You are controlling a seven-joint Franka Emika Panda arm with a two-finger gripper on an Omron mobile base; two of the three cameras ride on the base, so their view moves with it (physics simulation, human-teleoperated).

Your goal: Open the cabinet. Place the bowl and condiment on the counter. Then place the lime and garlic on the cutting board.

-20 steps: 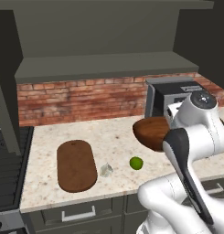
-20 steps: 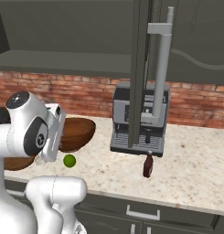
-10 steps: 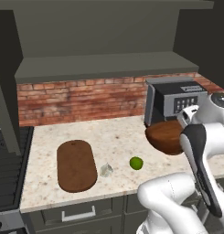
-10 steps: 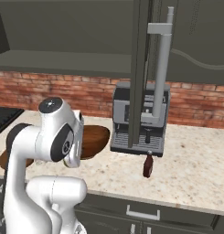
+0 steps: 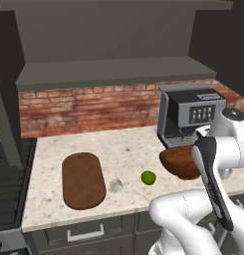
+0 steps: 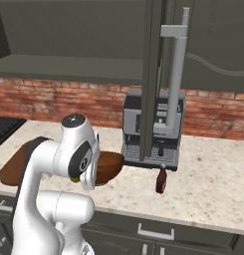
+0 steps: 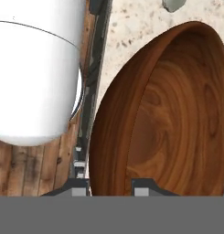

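Note:
My gripper [image 7: 109, 187] is shut on the rim of the reddish-brown wooden bowl [image 7: 168, 119], one fingertip inside it and one outside. The bowl [image 5: 179, 162] hangs tilted, low over the speckled counter [image 5: 128, 149] just in front of the coffee machine; I cannot tell if it touches. The bowl [image 6: 108, 167] is partly hidden behind my arm. The lime [image 5: 148, 178] and the garlic [image 5: 116, 185] lie on the counter between the bowl and the cutting board [image 5: 83, 179]. The condiment bottle [image 6: 161, 180] stands on the counter before the machine. The cabinet [image 5: 113, 35] is open.
A coffee machine [image 5: 190, 117] stands against the brick wall behind the bowl. An open cabinet door with a long silver handle [image 6: 176, 84] hangs in front of the coffee machine. The black stove [image 5: 9, 189] borders the counter's left end.
My arm has carried the bowl rightwards and down, from above the middle of the counter to the spot in front of the coffee machine. Lime, garlic and bottle have stayed put.

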